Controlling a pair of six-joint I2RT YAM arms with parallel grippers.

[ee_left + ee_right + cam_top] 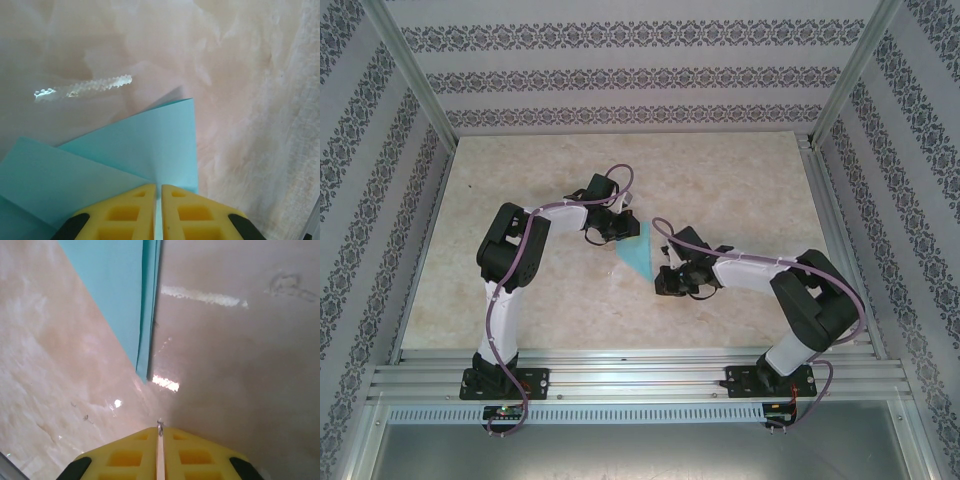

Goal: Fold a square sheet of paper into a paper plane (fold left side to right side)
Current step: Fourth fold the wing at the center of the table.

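The square sheet of paper (640, 258) is cyan and lies mid-table, folded into a pointed wedge like a paper plane, its tip toward the near side. In the left wrist view two cyan flaps (150, 140) meet at a crease that runs into my left gripper (157, 186), which is slightly open over the paper at its far end (620, 228). My right gripper (160, 429) is slightly open with nothing in it, hovering just short of the paper's pointed tip (143, 371). It sits at the near right of the sheet (667, 278). Layered folded edges (150, 295) show in the right wrist view.
The table (720, 180) is beige and marbled, with glare streaks (200, 296). Aluminium frame rails (620, 375) run along the near edge and up both sides, and patterned walls enclose the space. Both arms reach in toward the middle.
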